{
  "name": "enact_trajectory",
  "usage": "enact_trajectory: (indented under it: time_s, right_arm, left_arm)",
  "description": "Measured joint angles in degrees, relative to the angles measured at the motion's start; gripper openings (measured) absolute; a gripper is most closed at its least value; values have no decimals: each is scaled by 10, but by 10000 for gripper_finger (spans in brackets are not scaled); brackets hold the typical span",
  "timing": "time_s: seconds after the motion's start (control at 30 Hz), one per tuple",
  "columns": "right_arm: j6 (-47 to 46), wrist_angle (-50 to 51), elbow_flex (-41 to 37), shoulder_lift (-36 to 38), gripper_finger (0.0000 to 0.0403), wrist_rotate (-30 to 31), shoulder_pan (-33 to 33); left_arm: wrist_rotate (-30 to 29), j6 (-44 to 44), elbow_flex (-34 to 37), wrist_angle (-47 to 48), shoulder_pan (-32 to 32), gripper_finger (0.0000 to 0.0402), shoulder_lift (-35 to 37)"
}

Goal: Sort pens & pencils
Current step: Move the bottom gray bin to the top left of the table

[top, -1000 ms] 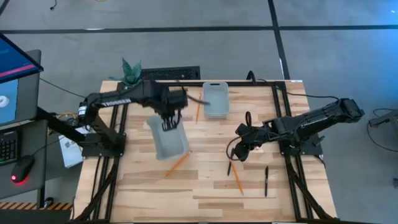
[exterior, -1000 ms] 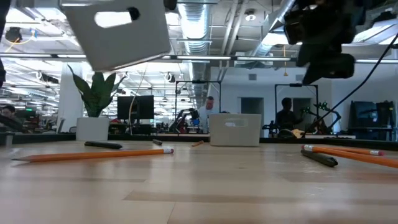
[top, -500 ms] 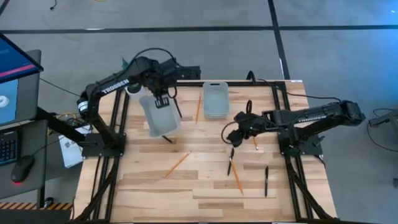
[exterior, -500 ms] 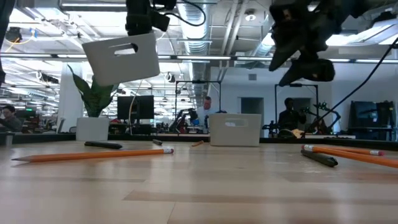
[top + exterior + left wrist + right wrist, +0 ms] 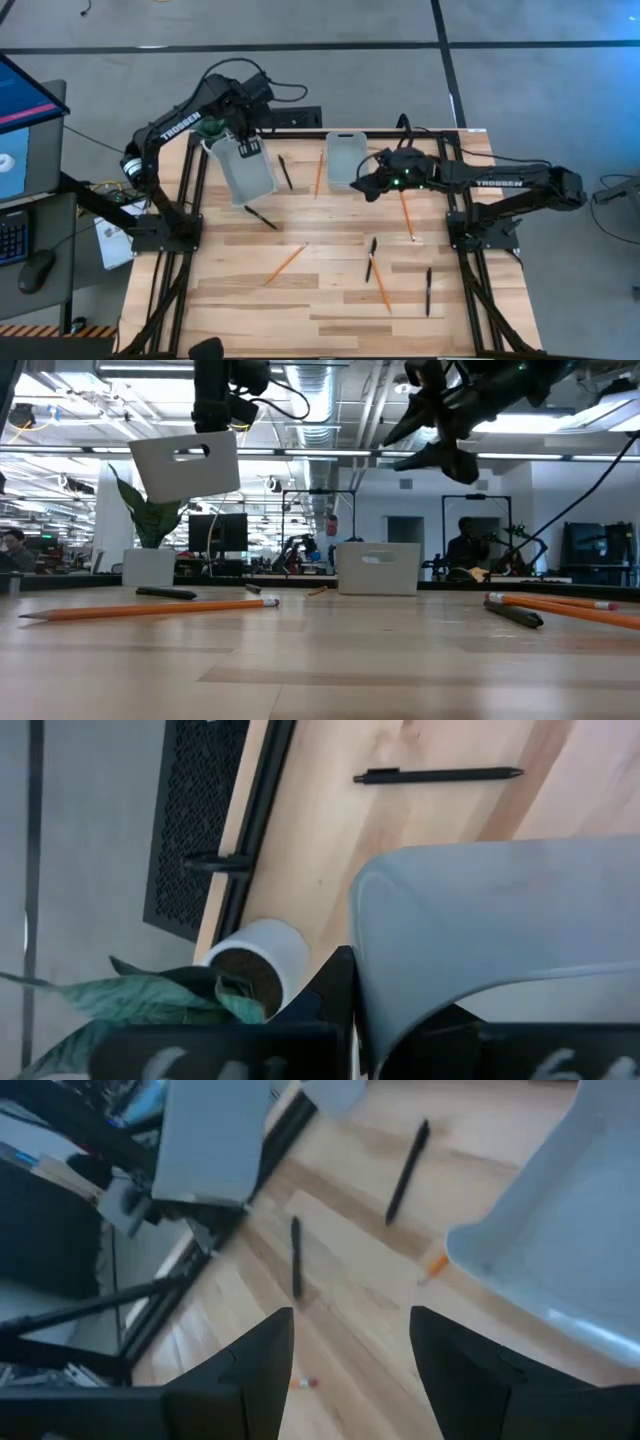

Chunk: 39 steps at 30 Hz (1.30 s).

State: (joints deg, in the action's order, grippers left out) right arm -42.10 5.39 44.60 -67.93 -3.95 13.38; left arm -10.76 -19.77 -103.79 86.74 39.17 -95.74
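Over the desk's (image 5: 330,305) far left corner, your left gripper (image 5: 246,147) hangs with its jaws clamped together on the rim of a grey bin (image 5: 243,168), holding it clear of the wood beside the small potted plant (image 5: 240,975); judging by the tilt in the low view, the bin (image 5: 186,463) is being carried, not set down, probably so that it can serve as one sorting tray. Your right gripper (image 5: 368,186) reaches across to the second grey bin (image 5: 347,158), which stands flat at the far edge, and its jaws stand wide apart with nothing between them, as the right wrist view shows, with the bin's rim (image 5: 560,1230) just beside one finger. That looks like an approach to reposition or steady this bin before any sorting begins. None of the task's things is in a bin yet, as far as you can see. The pens (image 5: 285,171) lie loose on the wood: one near the lifted bin, one below it (image 5: 260,217), one mid-desk (image 5: 371,258) and one toward the near right (image 5: 428,291). The pencils (image 5: 286,263) are scattered likewise: one between the bins (image 5: 319,174), one under the right arm (image 5: 406,215), one near the middle (image 5: 381,290). Expect both bins to need placing before you pick the first stick.
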Motion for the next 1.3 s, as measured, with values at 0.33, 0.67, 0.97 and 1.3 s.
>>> enact_trajectory:
  time_s: [0.33,0.67,0.97,1.3]
  right_arm:
    - [2,-19,0,-8,221,-5,31]
    - [31,15,0,-8,221,-5,58]
    - [31,15,0,-8,221,-5,59]
    - [31,15,0,-8,221,-2,59]
  left_arm:
    - [18,-31,0,-2,18,1,0]
    - [38,-69,0,-20,23,1,0]
    - [28,-94,17,-63,42,1,0]
    - [34,-167,91,-150,51,1,0]
